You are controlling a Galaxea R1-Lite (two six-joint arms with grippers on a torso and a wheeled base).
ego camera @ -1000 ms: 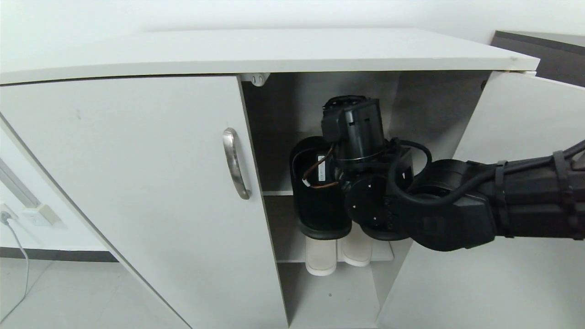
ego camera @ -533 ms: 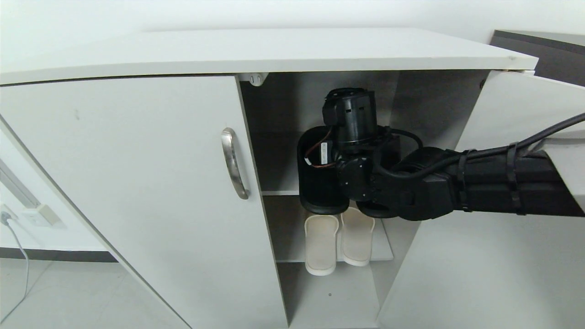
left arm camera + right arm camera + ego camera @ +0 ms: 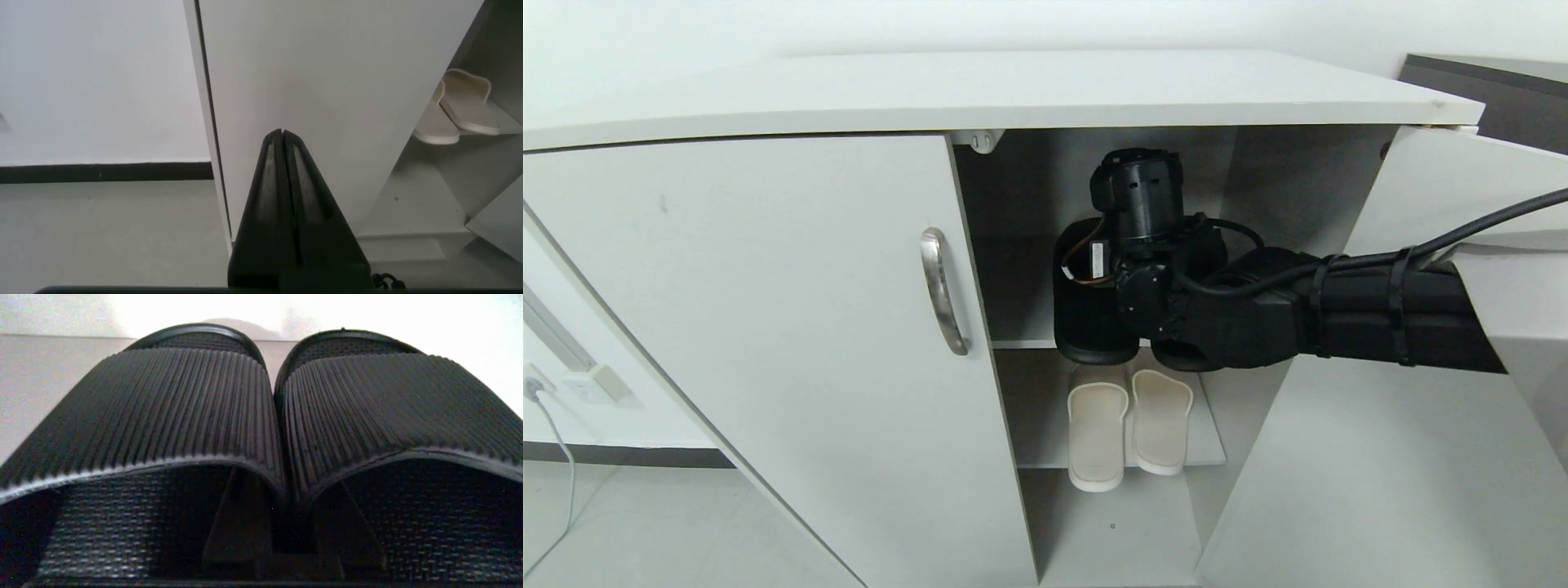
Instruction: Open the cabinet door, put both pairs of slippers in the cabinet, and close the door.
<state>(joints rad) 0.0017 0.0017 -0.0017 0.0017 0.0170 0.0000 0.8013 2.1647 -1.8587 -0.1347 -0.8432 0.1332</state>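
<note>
Since the black slippers (image 3: 1086, 322) hang at the upper shelf (image 3: 1019, 328) of the cabinet (image 3: 1013, 90) with their heels just past its front edge, this placing is best finished by carrying them deeper before letting go. That way nothing juts out where the door must shut. The right claw (image 3: 288, 502) is clamped on the pair from the heel side, pinching the two inner sole edges together. I cannot tell whether the soles already rest on the shelf, so a gentle lowering until they bear should come before the release. Parting the claw only a little and drawing straight back would likely avoid dragging the pair out again. Below, the white slippers (image 3: 1098, 433) lie side by side on the lower shelf (image 3: 1033, 433), apart from the black pair. The open door (image 3: 1347, 490) stands to the right of the arm, and the closed door (image 3: 768, 343) with its handle (image 3: 943, 292) is to the left. The left claw (image 3: 283, 147), pressed together, hangs before that closed door.
</note>
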